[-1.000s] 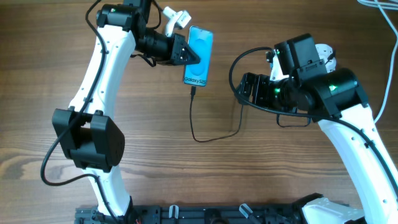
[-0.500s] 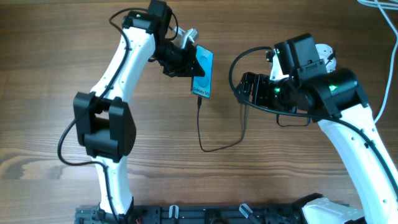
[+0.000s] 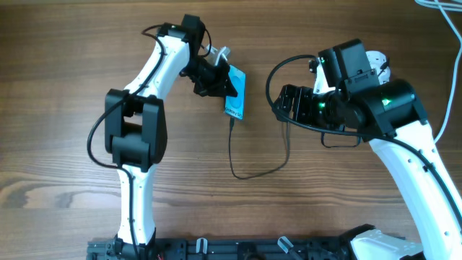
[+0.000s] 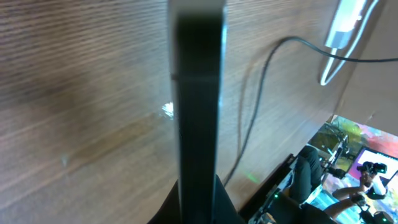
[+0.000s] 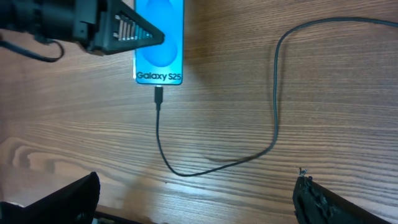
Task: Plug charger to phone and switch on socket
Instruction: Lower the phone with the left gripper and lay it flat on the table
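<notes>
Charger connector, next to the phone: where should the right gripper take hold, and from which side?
Take the connector by its short rigid body, right at the lettered end of the phone, coming down from above and pinching across its narrow sides. It hangs in the air, in line with the phone; the thin cable behind it would likely just bend.

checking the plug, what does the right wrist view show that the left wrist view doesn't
Only the right wrist view: the phone's lit screen face-on, with the connector at its lower edge; whether it is fully seated cannot be told. Only the left wrist view: the phone edge-on as a dark slab, plus a white object at top right. Both: the looping black charger cable lying on the wooden table.
</notes>
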Available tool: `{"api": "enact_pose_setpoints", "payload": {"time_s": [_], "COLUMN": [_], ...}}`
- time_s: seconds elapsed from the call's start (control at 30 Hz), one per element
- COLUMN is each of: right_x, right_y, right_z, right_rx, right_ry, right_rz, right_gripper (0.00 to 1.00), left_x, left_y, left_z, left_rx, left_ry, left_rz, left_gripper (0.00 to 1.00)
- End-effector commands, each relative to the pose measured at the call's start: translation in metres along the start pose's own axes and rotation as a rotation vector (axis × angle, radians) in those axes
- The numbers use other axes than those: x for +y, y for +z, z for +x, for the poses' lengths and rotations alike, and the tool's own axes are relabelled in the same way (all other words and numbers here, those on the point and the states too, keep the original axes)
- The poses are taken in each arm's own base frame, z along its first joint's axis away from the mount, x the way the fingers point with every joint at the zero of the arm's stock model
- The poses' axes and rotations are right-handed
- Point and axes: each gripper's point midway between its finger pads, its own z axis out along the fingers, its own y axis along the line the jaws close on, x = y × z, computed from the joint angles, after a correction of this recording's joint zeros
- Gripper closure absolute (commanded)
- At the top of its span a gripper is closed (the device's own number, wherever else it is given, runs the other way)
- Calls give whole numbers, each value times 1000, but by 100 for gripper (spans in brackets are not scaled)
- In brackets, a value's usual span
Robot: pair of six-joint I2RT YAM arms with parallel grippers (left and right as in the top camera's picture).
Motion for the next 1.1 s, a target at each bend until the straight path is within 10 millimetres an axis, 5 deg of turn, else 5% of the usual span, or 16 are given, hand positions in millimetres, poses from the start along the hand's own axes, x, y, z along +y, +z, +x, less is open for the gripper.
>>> {"api": "enact_pose_setpoints", "payload": {"time_s": [0.0, 0.7, 0.87, 1.07], "right_x": [-1, -1, -1, -1], "right_y": [3, 4, 4, 4], "right_z": [1, 1, 1, 1], "right_rx": [15, 17, 18, 18], "right_ry": [-13, -12, -13, -13], "right_rz": [0, 1, 1, 2], "right_gripper": [0, 0, 0, 0], "left_x": [8, 38, 38, 44], "left_y": [9, 36, 36, 35], "left_z": [-1, 7, 6, 6], "left_rx": [13, 23, 21, 20], "left_ry": [-15, -18, -17, -18], "left_rz": [-3, -56, -56, -92], "left_gripper": [96, 93, 77, 73]}}
